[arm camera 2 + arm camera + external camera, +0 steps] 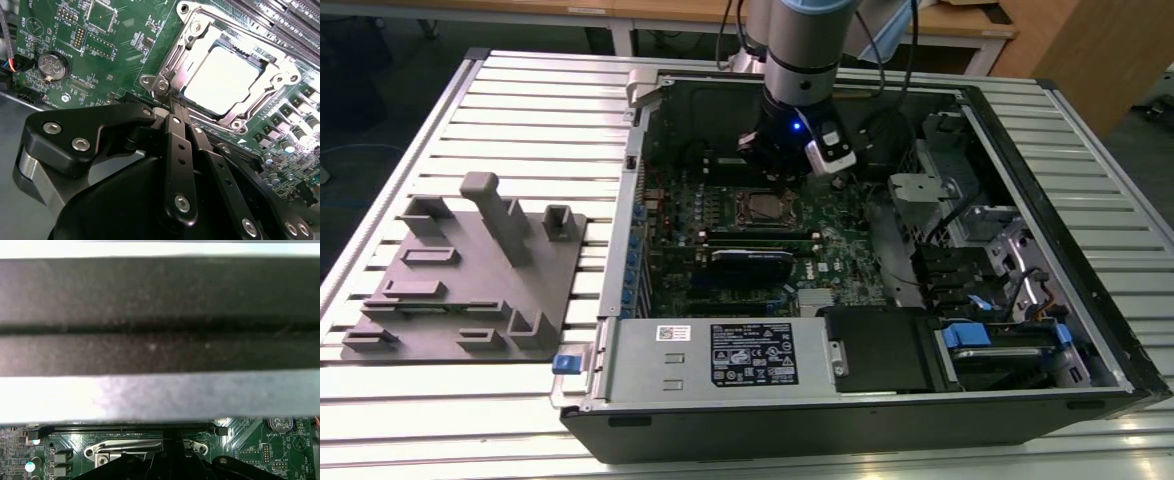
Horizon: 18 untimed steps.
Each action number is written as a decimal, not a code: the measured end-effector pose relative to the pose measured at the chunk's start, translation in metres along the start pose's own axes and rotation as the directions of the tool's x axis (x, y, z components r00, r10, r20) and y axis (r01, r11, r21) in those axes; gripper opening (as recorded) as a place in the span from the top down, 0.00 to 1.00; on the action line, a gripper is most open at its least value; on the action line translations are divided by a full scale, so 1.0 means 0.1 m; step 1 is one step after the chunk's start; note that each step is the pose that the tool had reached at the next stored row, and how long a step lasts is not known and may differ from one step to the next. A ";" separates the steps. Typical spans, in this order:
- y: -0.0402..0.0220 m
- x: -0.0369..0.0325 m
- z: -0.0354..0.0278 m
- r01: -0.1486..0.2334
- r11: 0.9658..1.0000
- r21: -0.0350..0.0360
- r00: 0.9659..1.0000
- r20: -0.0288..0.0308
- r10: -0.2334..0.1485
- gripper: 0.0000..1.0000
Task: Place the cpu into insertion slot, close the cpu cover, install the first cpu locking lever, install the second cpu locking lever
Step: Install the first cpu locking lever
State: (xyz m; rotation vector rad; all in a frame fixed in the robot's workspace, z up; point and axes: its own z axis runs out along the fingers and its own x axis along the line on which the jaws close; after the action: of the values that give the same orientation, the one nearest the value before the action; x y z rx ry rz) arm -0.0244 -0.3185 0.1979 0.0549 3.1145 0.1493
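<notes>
Black gripper (176,107) fingers pressed together, holding nothing, tips touching edge of shiny metal cpu cover (200,37). Smooth silver square cpu (222,75) sits inside cover window, on green motherboard (110,45).

The cpu (224,80) lies flat in the insertion slot (255,62), its silver-grey top facing up. The cpu cover (192,37), a metal frame, is closed down around it, near the middle of the green motherboard (115,55).

The exterior view looks down from high on the open computer case (854,250); both wrist views sit close above its motherboard (115,45).
</notes>
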 end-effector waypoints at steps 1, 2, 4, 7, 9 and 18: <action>0.000 0.000 0.000 0.000 1.000 0.001 1.000 0.000 0.000 0.89; 0.000 0.000 0.000 0.000 1.000 0.001 1.000 0.000 0.000 0.89; 0.001 0.000 0.003 0.000 1.000 0.001 1.000 0.000 0.000 0.89; 0.004 0.001 0.007 0.000 1.000 0.001 1.000 0.000 0.000 0.89; 0.009 0.001 0.012 0.000 1.000 0.003 1.000 0.000 0.000 0.89; 0.019 0.002 0.025 0.000 1.000 -0.003 1.000 0.000 0.000 0.89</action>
State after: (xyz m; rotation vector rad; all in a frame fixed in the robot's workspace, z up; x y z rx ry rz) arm -0.0244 -0.3164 0.1956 0.0551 3.1143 0.1542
